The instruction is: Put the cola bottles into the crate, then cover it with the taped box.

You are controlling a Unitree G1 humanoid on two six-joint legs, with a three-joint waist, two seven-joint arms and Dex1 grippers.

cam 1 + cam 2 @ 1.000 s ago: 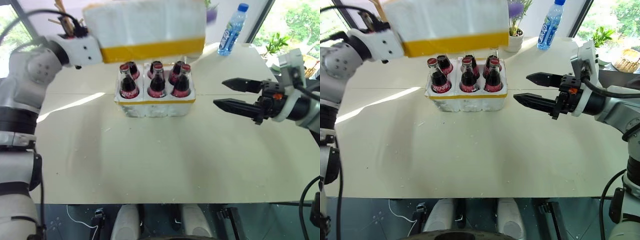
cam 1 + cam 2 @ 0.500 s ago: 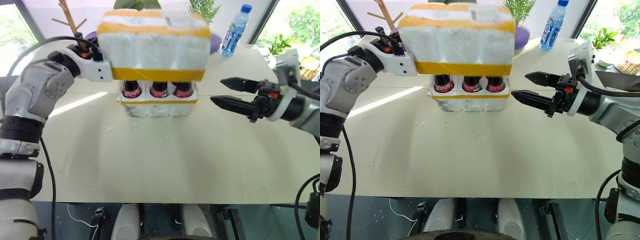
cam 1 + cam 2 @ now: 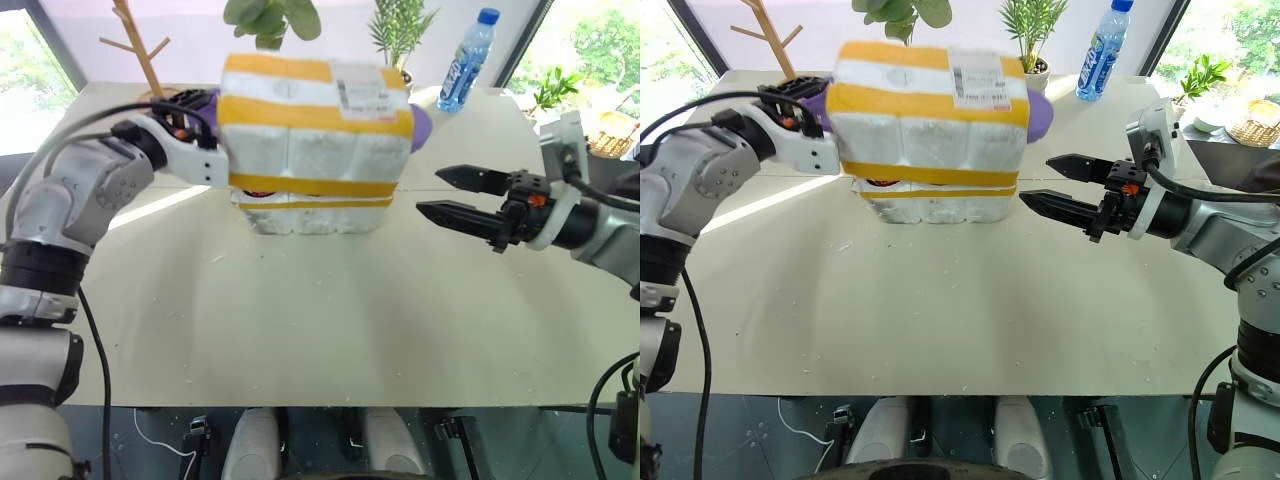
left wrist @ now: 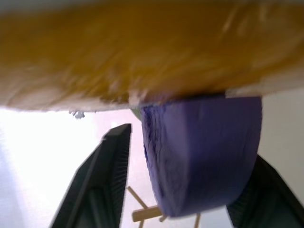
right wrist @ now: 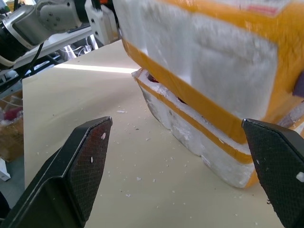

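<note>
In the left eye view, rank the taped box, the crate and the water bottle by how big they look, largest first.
1. taped box, clearly largest.
2. crate, though the box hides all but its lower part.
3. water bottle, smallest, but it stands farther from the camera, so its true size is unsure.

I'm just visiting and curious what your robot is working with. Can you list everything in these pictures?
taped box: one, white foam with yellow tape bands and a shipping label, set down over the crate.
crate: one, white with a thin yellow band, showing under the box at mid table.
cola bottles: a sliver of red label shows in the gap; count hidden.
purple foam handles: two, one on each side of the box.
water bottle: one, clear with blue cap, far right of table.
potted plants: green, at the table's far edge.
wooden branch stand: one, far left.
table: one, cream.
left gripper: black fingers, at the box's left side.
right gripper: black fingers open, right of the box, apart from it.
</note>
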